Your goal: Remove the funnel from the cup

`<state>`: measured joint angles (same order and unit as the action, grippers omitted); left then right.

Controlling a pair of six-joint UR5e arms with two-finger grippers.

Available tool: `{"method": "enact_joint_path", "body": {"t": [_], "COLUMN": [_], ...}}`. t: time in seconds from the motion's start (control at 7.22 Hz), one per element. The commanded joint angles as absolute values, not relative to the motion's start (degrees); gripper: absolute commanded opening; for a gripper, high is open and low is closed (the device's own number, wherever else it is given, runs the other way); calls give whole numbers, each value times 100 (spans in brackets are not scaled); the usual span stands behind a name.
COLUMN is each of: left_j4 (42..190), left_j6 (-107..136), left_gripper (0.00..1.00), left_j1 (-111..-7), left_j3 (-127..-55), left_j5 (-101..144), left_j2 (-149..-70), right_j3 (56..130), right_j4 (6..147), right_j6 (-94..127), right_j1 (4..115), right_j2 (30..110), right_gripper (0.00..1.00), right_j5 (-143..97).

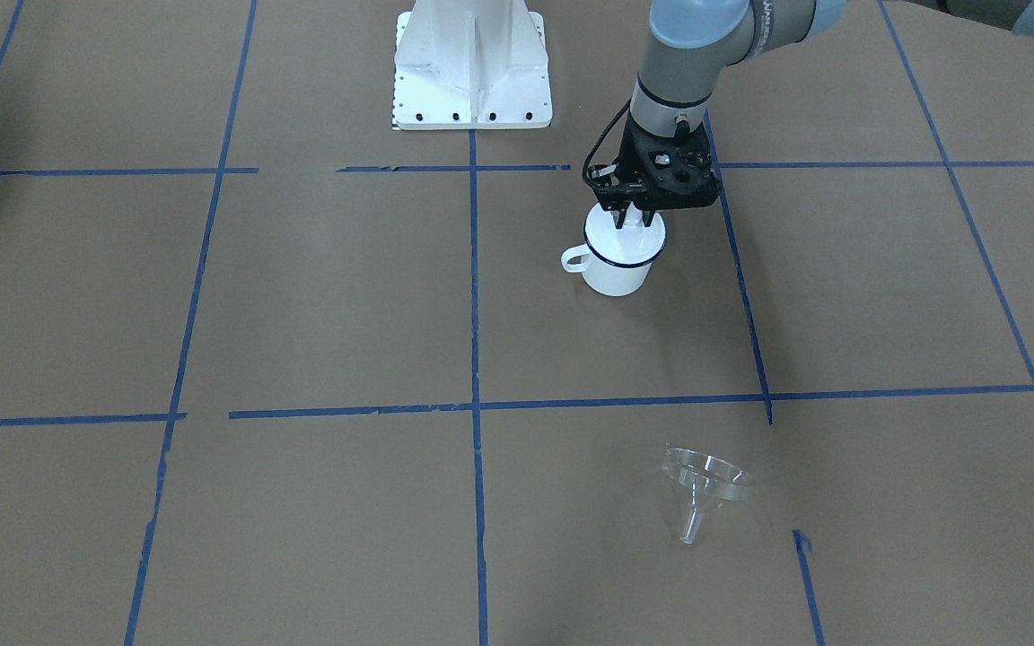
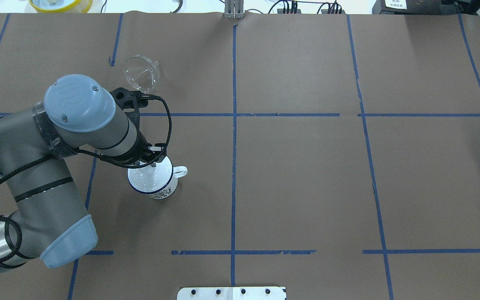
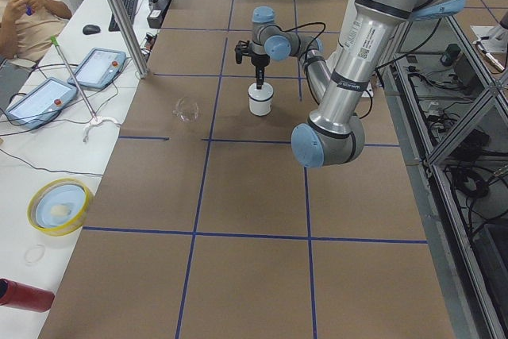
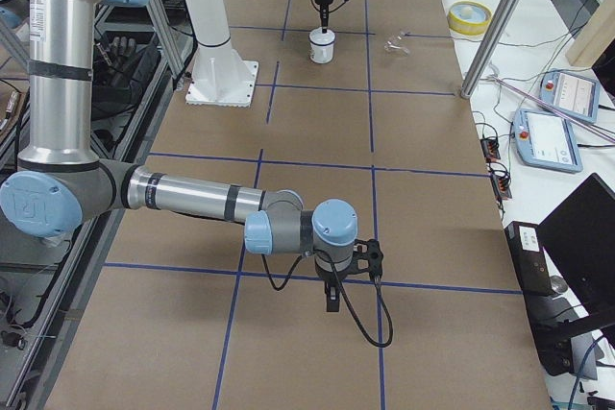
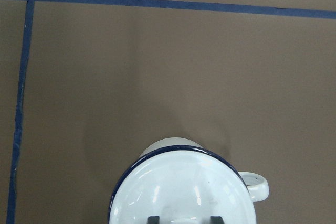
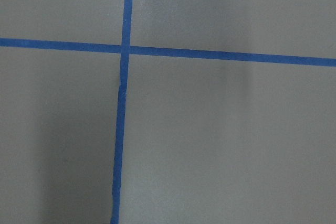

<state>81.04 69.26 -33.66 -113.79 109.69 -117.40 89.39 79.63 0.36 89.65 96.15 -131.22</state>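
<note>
The clear funnel [image 1: 701, 484] lies on its side on the brown table, apart from the cup; it also shows in the overhead view [image 2: 142, 74]. The white mug with a dark blue rim [image 1: 614, 276] [image 2: 161, 191] stands upright, its handle toward the table's middle. A white lid [image 5: 184, 192] seems to cover its mouth. My left gripper [image 1: 633, 218] [image 2: 153, 159] points straight down over the mug, its fingers a narrow gap apart around what looks like the lid's knob. My right gripper [image 4: 332, 293] hovers low over bare table far away; whether it is open or shut I cannot tell.
The white robot base [image 1: 472, 67] stands at the table's robot side. Blue tape lines cross the table [image 2: 306, 187]. A yellow bowl [image 3: 59, 206], tablets and cables lie on the white side bench beyond the table edge.
</note>
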Motion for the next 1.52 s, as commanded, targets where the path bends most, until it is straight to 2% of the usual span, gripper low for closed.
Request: {"method": "enact_joint_path", "body": {"t": [0.0,0.28,0.42,0.55,0.69,0.97,1.11,1.38], "left_j4": [8121,8121,8121,8121,8121,8104,8147,8147], "left_j6": [6917,6900,6908,6891,6882,6255,5379,2502], "left_gripper": [0,40,63,94,100,100,100,100], "left_j1": [-3366,-3366,-3366,-3375,-3384,-3602,-4134,-5941], "left_j3": [-11373,-11382,-11382,-11399,-11460,-11976,-12162,-12156], "left_j5": [10969,10969,10969,10960,10960,10986,11413,12495], "left_j2": [-11733,-11699,-11698,-11681,-11681,-11567,-11166,-10166], "right_j3": [8938,8939,8938,8938,8938,8938,8938,8938], "right_j4": [7963,7963,7963,7963,7963,7963,7963,7963], "right_j6": [35,35,35,35,35,35,35,35], "right_j1": [8965,8965,8965,8965,8965,8965,8965,8965], "right_j2": [9615,9615,9615,9615,9615,9615,9615,9615], "right_gripper": [100,100,100,100,100,100,100,100], "right_j5": [-13122,-13122,-13122,-13122,-13122,-13122,-13122,-13122]}}
